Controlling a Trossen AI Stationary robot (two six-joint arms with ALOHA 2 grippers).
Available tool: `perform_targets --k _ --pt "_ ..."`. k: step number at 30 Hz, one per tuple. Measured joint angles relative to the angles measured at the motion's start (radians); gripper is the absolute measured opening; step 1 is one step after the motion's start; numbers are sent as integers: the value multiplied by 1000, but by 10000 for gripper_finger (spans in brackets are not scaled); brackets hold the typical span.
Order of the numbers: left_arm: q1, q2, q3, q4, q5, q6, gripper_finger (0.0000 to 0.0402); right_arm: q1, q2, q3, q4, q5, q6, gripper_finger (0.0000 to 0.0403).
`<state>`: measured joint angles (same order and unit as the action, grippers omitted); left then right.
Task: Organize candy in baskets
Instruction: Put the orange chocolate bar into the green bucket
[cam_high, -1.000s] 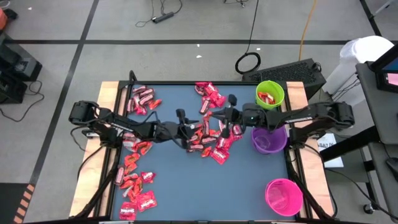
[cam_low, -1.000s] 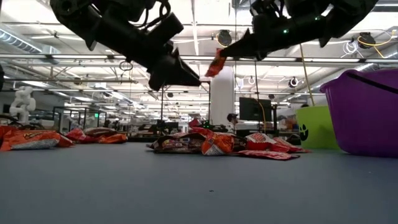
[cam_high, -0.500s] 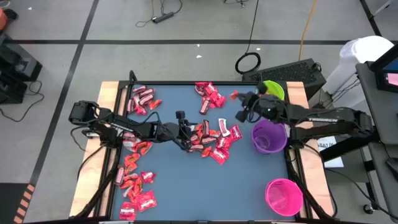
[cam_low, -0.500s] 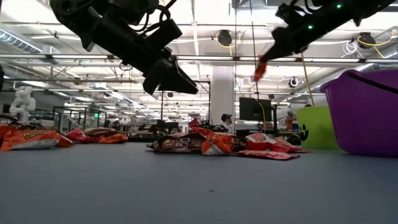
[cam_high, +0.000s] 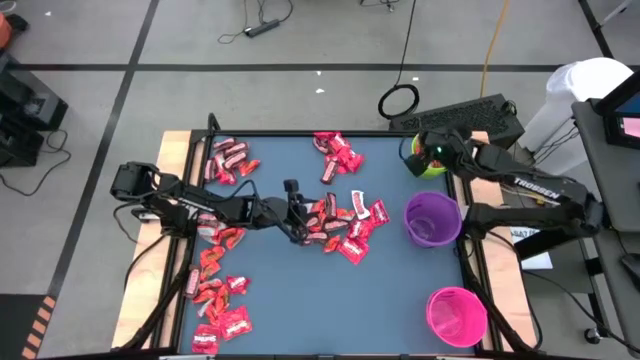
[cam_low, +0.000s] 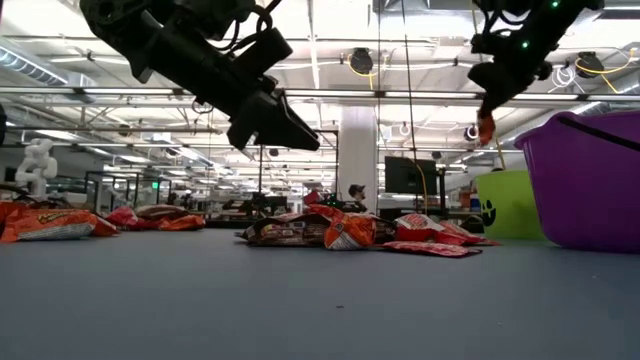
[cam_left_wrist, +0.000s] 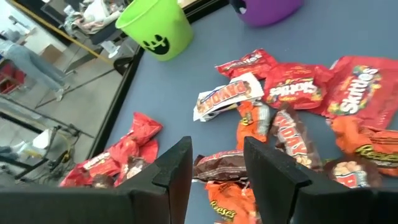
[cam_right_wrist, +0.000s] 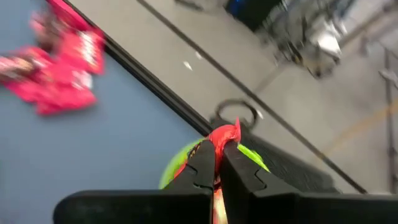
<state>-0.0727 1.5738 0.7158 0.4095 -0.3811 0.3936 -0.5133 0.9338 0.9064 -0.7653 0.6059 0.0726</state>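
Candy in red wrappers lies in heaps: one at the table's middle (cam_high: 340, 225), two along the far edge (cam_high: 228, 160) (cam_high: 338, 152), one at the near left (cam_high: 215, 295). My left gripper (cam_left_wrist: 217, 165) hangs open above the middle heap, touching nothing. My right gripper (cam_high: 412, 160) is shut on one red candy (cam_right_wrist: 225, 135) over the lime green basket (cam_low: 505, 205), which it mostly hides in the high view. The purple basket (cam_high: 432, 220) and the pink basket (cam_high: 457, 315) stand on the table's right side. My right gripper pinches the red candy between its two fingers (cam_right_wrist: 202, 163), by one end of the wrapper (cam_right_wrist: 219, 149). The fingers slant downward. The candy's free end (cam_low: 486, 128) sticks out past the fingertips and hangs below them, clear of the table and above the green basket.
A black frame (cam_high: 300, 133) runs along the table's far edge, with wooden strips (cam_high: 170, 150) at both sides. Bare blue table (cam_high: 330, 310) lies between the near-left heap and the pink basket. A black box (cam_high: 470, 115) and cables lie beyond the far right corner.
My right gripper has risen from above the middle heap and swung toward the table's far right corner, tipping its fingers downward, with the red candy still in its fingers; it now hangs over the green basket.
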Motion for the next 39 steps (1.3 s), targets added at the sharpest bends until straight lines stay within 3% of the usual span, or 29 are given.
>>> perform_targets --k 12,20,27,32,39 --pt "0 1 0 0 39 -22 151 -218 162 18 -112 -16 -13 4" --pt "0 1 0 0 39 -46 151 -241 252 18 -112 -167 -57 10" --pt "0 1 5 13 38 -73 151 -241 260 24 -115 -162 -77 93" --pt "0 1 6 32 38 -73 151 -232 240 111 -150 -181 -77 153" --pt "0 1 6 26 40 -75 151 -140 188 155 -33 -492 -95 191"
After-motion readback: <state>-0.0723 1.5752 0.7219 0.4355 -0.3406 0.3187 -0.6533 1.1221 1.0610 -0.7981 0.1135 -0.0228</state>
